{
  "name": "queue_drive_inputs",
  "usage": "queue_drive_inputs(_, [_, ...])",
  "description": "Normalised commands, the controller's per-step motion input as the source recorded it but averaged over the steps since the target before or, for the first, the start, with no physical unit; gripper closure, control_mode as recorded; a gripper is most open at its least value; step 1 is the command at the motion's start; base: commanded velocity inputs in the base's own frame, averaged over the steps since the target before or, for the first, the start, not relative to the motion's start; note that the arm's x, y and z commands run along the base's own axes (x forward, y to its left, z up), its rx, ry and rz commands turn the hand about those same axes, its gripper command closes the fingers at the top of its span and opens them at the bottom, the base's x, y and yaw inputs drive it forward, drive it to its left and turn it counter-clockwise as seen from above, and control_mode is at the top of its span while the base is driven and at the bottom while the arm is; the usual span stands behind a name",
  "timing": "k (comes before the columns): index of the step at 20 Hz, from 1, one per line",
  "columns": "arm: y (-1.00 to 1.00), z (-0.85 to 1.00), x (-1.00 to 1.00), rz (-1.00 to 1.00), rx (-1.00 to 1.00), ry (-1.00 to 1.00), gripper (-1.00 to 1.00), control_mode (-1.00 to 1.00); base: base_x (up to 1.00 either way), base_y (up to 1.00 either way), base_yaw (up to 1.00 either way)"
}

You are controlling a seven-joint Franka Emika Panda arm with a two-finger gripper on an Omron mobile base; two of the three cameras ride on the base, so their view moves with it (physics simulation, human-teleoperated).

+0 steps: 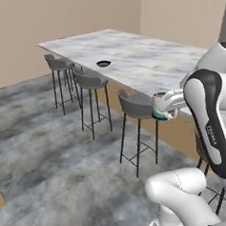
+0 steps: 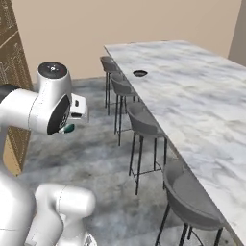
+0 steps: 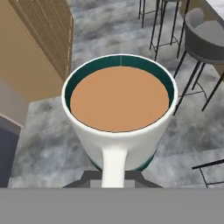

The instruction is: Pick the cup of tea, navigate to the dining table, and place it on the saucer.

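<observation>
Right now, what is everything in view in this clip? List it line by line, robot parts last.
cup of tea: one, white with teal inner wall and lower band, brown tea inside, held above the floor, off the table.
saucer: one, dark, on the dining table near its far end and stool-side edge.
dining table: one, white-grey marble top, tan base.
stools: four, grey seats on thin dark legs, lined along the table.
floor: grey, mottled.
lattice wooden panel: one, tan, beside the cup in the hand view.
gripper: one, white hand, closed on the cup.
</observation>
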Motion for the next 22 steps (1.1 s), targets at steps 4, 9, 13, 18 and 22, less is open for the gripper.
queue_drive_inputs(4, [0.00,0.00,0.00,0.00,0.00,0.00,1.00,1.00,1.00,0.98,0.00])
queue_drive_inputs(9, [0.00,0.00,0.00,0.00,0.00,0.00,1.00,1.00,1.00,0.80,0.00])
queue_drive_inputs(13, [0.00,0.00,0.00,0.00,0.00,0.00,1.00,1.00,1.00,0.57,-0.02])
queue_drive_inputs(18, [0.00,0.00,0.00,0.00,0.00,0.00,1.00,1.00,1.00,0.50,-0.09])
queue_drive_inputs(22, [0.00,0.00,0.00,0.00,0.00,0.00,1.00,1.00,1.00,0.55,-0.20])
